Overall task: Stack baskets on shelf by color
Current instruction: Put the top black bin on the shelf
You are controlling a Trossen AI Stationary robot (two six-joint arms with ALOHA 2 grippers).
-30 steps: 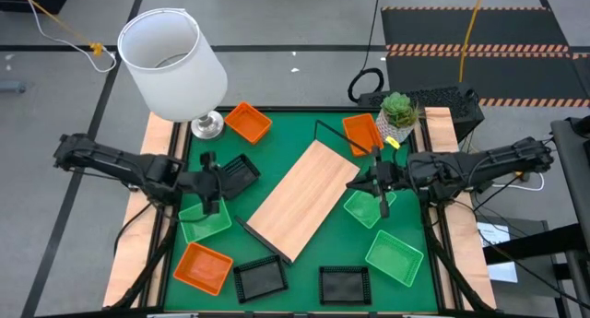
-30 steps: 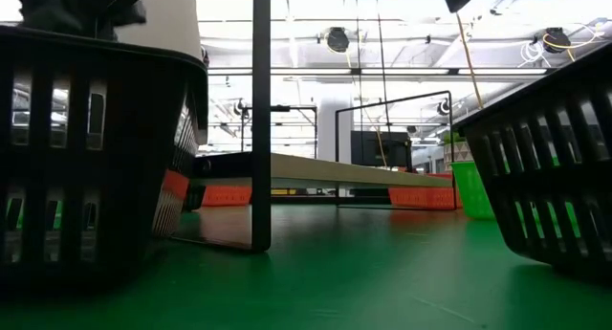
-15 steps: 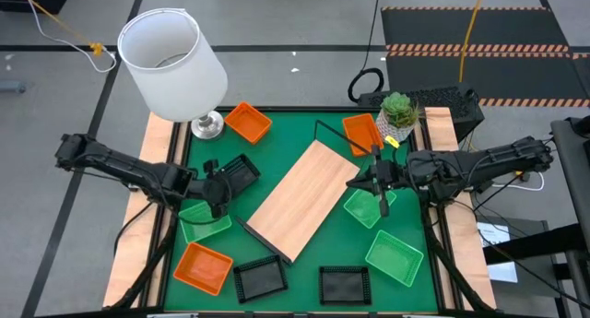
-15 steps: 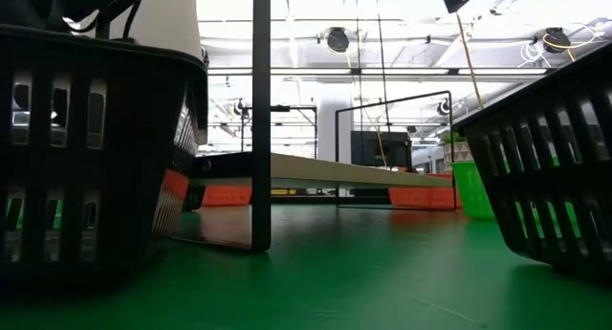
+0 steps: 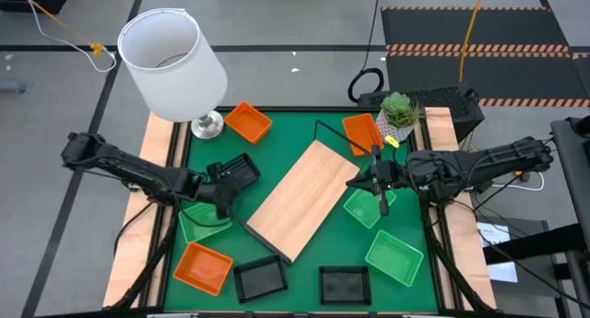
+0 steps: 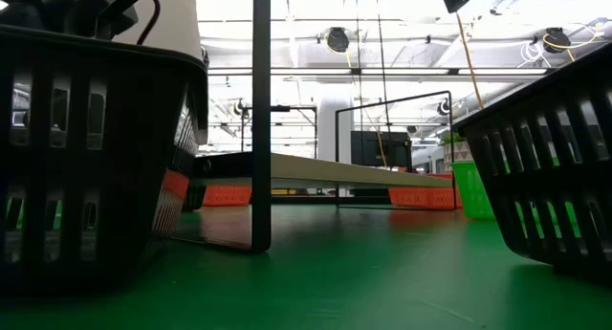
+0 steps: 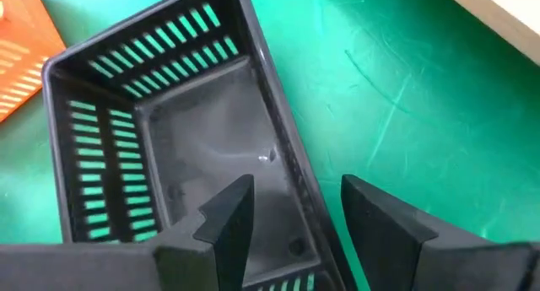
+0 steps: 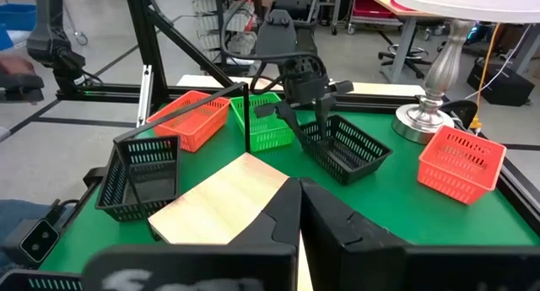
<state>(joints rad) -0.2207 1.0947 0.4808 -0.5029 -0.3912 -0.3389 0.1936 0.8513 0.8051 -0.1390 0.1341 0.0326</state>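
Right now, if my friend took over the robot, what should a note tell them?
Left gripper: open, straddling the rim of a black basket left of the shelf.
Right gripper: shut, empty, above a green basket right of the shelf.
Other baskets lie around the shelf on the green mat.
Done: nothing stacked; the shelf top is bare.
Left: grip the black basket, place it on the shelf, then sort all baskets into colour stacks.
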